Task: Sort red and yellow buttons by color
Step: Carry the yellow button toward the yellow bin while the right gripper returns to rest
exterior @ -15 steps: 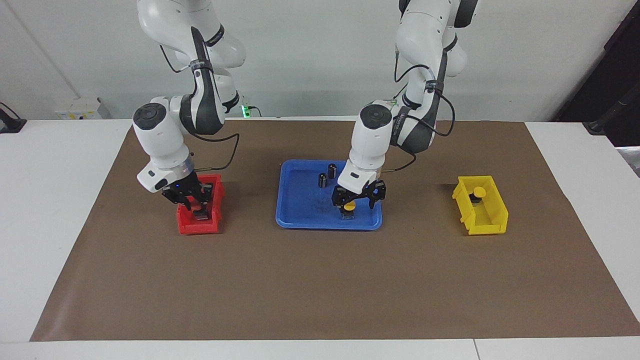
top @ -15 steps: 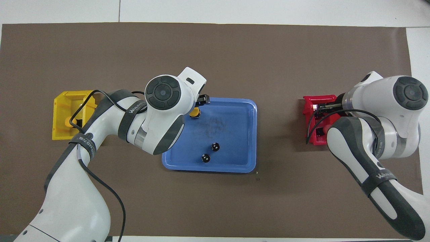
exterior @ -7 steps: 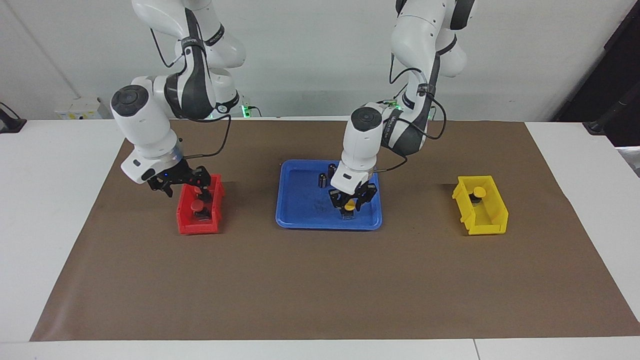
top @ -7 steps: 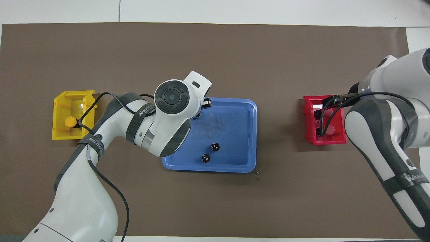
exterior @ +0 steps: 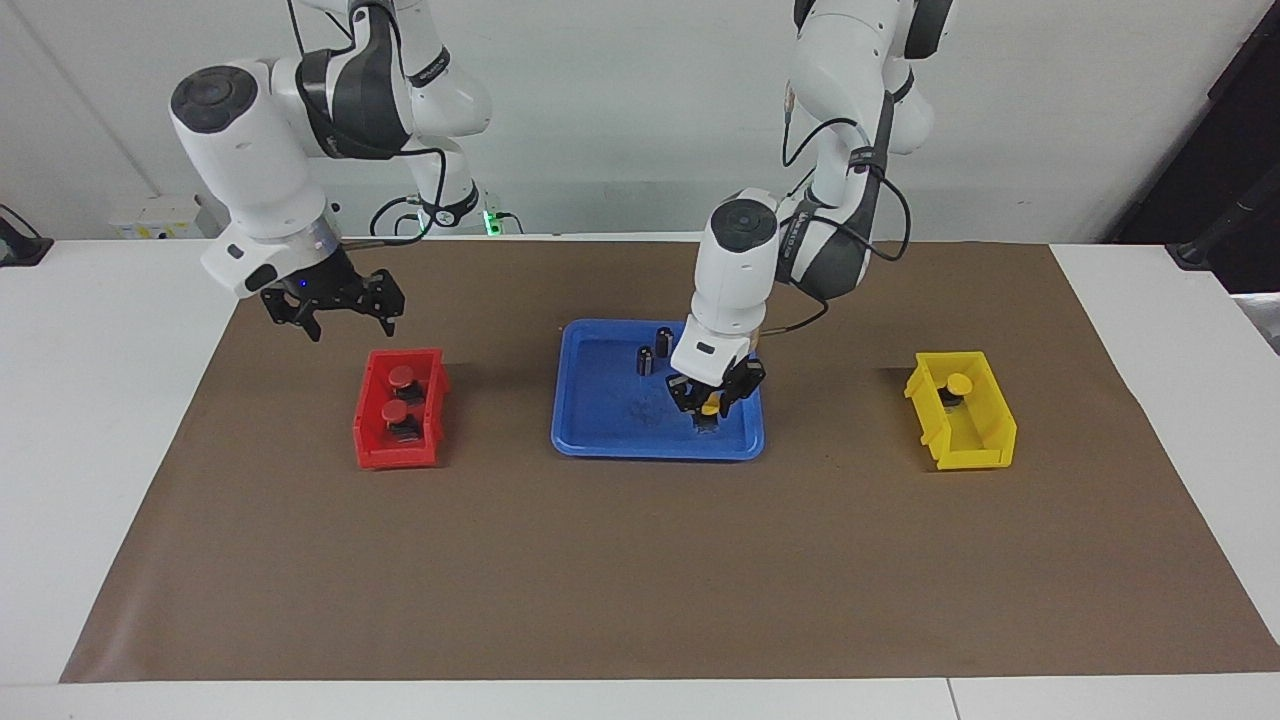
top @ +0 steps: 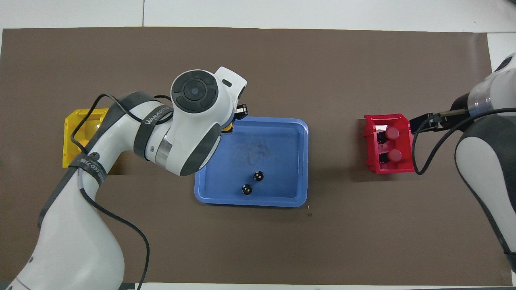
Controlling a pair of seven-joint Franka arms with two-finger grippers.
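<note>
White wall backs the counter (exterior: 1150, 420), which carries a brown mat (exterior: 640, 560) with three containers in a row: a red bin (exterior: 372, 452) toward the right arm's end, a blue tray (exterior: 600, 440) in the middle and a yellow bin (exterior: 985, 440) toward the left arm's end. Two red buttons (exterior: 400, 377) sit in the red bin, one nearer the robots than the other. One yellow button (exterior: 958, 384) sits in the yellow bin. The last yellow button (exterior: 709, 407) is in the blue tray, at the corner toward the left arm's end and farther from the robots, with the left tool (exterior: 712, 402) closed around it. Two black cylinders (top: 258, 175) stand in the tray nearer the robots and are not part of the sort. The right tool (exterior: 338, 312) is raised over the mat beside the red bin, fingers spread and empty; that arm is still moving up and away. The step in hand appears to be the lift of the last yellow button. Raise it straight up until its base clears the tray rim, keep the grip constant, then carry it over the yellow bin. Lower it into free space beside the button already there, and release only once it is low inside the walls.
</note>
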